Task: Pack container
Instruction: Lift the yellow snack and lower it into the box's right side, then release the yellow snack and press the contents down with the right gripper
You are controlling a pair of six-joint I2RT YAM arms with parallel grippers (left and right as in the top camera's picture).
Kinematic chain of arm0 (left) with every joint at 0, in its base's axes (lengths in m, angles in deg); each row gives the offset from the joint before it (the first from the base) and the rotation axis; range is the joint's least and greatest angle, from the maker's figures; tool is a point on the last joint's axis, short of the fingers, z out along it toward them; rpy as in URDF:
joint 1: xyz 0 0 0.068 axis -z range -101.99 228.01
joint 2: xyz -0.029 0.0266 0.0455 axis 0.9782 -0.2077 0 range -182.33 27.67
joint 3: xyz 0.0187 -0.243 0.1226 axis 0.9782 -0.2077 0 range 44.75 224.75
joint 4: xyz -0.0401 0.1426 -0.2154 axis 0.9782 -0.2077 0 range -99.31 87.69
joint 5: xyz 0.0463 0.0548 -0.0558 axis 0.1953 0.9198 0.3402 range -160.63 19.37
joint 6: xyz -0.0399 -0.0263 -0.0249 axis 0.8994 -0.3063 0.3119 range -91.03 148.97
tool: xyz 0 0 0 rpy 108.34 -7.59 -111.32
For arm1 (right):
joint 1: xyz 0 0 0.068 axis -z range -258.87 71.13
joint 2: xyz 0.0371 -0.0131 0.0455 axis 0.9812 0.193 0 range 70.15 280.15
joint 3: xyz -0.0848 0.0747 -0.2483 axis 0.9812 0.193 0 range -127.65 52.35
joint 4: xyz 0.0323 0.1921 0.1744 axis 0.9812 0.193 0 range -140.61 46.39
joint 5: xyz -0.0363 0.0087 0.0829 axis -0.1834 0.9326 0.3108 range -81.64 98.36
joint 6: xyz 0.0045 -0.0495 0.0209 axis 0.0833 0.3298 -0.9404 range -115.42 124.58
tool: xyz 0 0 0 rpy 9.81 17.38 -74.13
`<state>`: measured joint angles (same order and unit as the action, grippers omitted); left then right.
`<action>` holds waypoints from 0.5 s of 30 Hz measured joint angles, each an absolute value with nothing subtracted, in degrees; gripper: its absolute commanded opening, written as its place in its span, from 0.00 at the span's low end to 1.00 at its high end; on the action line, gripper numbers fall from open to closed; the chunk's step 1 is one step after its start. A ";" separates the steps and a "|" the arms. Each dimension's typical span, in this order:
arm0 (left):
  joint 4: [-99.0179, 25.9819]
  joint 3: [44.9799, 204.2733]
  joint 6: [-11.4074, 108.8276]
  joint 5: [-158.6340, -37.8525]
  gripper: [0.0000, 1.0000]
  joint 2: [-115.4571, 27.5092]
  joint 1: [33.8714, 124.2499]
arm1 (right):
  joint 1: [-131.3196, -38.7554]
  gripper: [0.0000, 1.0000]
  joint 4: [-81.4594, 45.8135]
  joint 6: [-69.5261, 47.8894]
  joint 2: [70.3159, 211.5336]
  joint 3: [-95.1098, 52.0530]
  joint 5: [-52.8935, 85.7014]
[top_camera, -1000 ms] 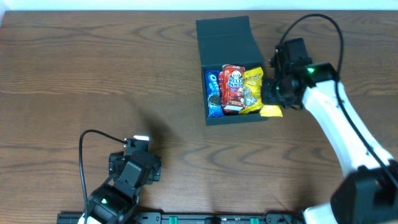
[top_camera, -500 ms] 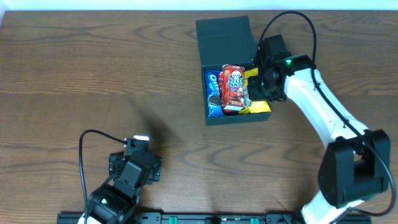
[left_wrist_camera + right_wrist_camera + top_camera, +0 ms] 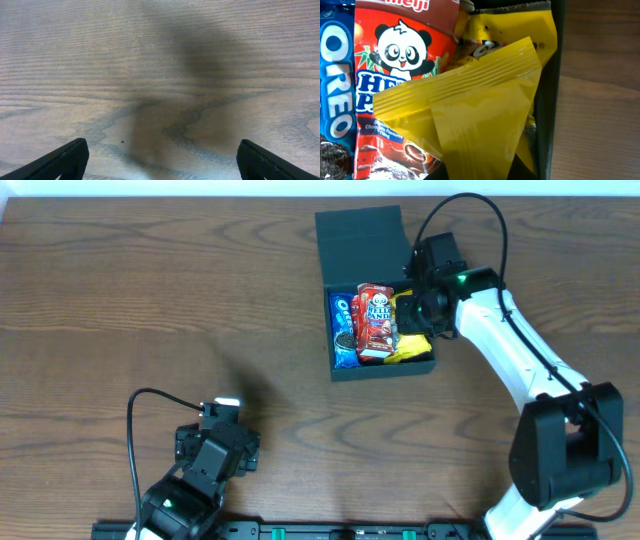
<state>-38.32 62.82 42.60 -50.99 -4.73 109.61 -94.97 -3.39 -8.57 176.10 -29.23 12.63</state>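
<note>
The container (image 3: pixel 380 371) is a dark teal square box at the back right of the table, its flap lid (image 3: pixel 360 240) standing open behind it. Inside lie a blue Oreo packet (image 3: pixel 343 330), a red panda-biscuit packet (image 3: pixel 376 320) and a yellow packet (image 3: pixel 412 346). My right gripper (image 3: pixel 425 315) hangs over the box's right side, starting to let go of the yellow packet (image 3: pixel 480 120), whose lower end runs down between its dark jaws (image 3: pixel 485 170). The box's right wall (image 3: pixel 552 100) is just beside it. My left gripper (image 3: pixel 160 162) is open over bare wood, far from the box.
The left arm (image 3: pixel 200 465) is folded at the table's front left, with a black cable looping beside it. The right arm (image 3: pixel 530 370) stretches from the front right corner towards the box. Brown wood grain table (image 3: pixel 150 300) lies all around.
My right gripper has carried the yellow packet leftwards from outside the box's right wall to inside the box, beside the red packet. The left arm has stayed still.
</note>
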 measured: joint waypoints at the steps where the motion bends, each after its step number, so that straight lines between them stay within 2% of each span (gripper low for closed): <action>1: -38.34 62.82 42.60 -50.97 0.95 -4.73 109.61 | -94.97 0.39 -3.52 -8.46 176.34 -29.25 12.66; 2: -38.32 62.82 42.60 -50.97 0.95 -4.73 109.61 | -94.97 0.56 -3.58 -8.61 176.67 -29.28 12.63; 4: -38.32 62.82 42.60 -50.97 0.95 -4.73 109.61 | -94.97 0.77 -3.63 -8.57 177.59 -29.30 12.61; 5: -38.32 62.82 42.60 -50.97 0.95 -4.73 109.61 | -94.97 0.95 -3.60 -8.28 178.20 -29.30 12.44; 6: -38.32 62.82 42.60 -50.97 0.95 -4.73 109.61 | -94.97 0.99 -3.69 -8.44 178.60 -29.30 12.46; 15: -38.34 62.82 42.60 -50.99 0.95 -4.73 109.61 | -95.23 0.99 -1.94 -8.61 178.81 -31.86 13.70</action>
<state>-38.34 62.82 42.60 -50.99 -4.73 109.61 -95.23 -1.94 -8.61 178.81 -31.86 13.70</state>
